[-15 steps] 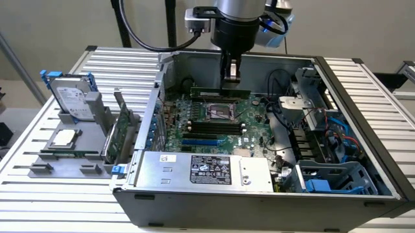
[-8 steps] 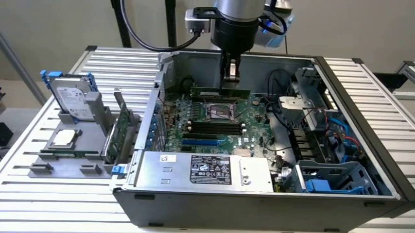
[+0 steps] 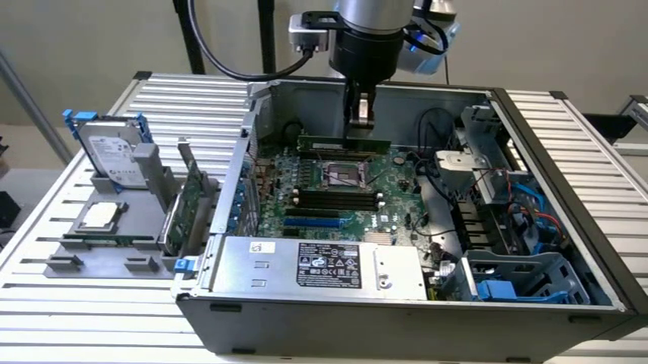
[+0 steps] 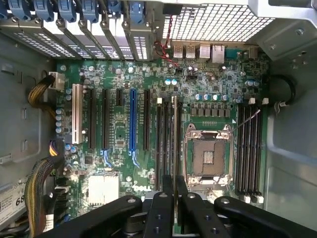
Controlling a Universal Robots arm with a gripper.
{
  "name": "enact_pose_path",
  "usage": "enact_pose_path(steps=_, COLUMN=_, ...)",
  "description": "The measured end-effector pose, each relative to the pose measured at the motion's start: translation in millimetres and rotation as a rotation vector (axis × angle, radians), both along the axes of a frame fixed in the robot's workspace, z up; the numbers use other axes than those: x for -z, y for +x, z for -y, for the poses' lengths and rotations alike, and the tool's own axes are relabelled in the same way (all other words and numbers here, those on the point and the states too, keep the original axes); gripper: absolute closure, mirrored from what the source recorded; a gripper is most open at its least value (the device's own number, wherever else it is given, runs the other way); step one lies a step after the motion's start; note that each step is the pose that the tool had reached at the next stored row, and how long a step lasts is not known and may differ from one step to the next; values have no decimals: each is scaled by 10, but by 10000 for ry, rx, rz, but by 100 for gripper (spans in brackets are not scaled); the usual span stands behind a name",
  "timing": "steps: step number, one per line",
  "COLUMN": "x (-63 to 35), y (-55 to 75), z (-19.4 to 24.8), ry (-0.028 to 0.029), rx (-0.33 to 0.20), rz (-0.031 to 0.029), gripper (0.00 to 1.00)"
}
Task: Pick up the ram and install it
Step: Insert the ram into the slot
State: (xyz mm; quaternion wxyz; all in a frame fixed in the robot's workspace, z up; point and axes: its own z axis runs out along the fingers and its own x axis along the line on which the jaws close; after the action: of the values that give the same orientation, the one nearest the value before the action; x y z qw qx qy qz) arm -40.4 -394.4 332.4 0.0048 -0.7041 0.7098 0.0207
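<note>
The gripper (image 3: 359, 121) is down inside the open computer case (image 3: 405, 322), its fingers pinched narrowly on the top edge of the ram (image 3: 344, 143). The green stick hangs level over the motherboard (image 3: 397, 199), just beside the CPU socket (image 3: 342, 174). In the wrist view it's edge-on, lined up above the memory slots (image 4: 161, 144).

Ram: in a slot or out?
Out: the claw holds the ram above the motherboard, not seated.
</note>
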Motion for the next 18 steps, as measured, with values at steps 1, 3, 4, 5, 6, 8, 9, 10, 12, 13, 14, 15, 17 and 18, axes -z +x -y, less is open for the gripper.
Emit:
enact_pose_path(steps=1, x=0, y=0, z=0, ry=-1, rx=0, rz=0, gripper=100)
enact_pose_path(steps=3, x=0, y=0, z=0, ry=0, rx=0, rz=0, gripper=100)
enact_pose_path(steps=4, x=0, y=0, z=0, ry=-1, rx=0, rz=0, gripper=100)
enact_pose_path(steps=5, x=0, y=0, z=0, ry=0, rx=0, rz=0, gripper=100)
enact_pose_path(steps=6, x=0, y=0, z=0, ry=0, rx=0, rz=0, gripper=100)
enact_pose_path(steps=8, x=0, y=0, z=0, ry=0, rx=0, rz=0, gripper=100)
enact_pose_path(steps=9, x=0, y=0, z=0, ry=-1, rx=0, rz=0, gripper=100)
enact_pose_path(steps=10, x=0, y=0, z=0, ry=0, rx=0, rz=0, gripper=100)
enact_pose_path(steps=12, x=3, y=0, z=0, ry=-4, rx=0, rz=1, gripper=100)
enact_pose_path(steps=13, x=12, y=0, z=0, ry=-6, rx=0, rz=3, gripper=100)
enact_pose_path(steps=14, x=28, y=0, z=0, ry=-10, rx=0, rz=3, gripper=100)
enact_pose_path(steps=15, x=46, y=0, z=0, ry=-13, rx=0, rz=3, gripper=100)
enact_pose_path(steps=17, x=82, y=-1, z=0, ry=-15, rx=-1, rz=3, gripper=100)
enact_pose_path(steps=18, x=100, y=-1, z=0, ry=-15, rx=-1, rz=3, gripper=100)
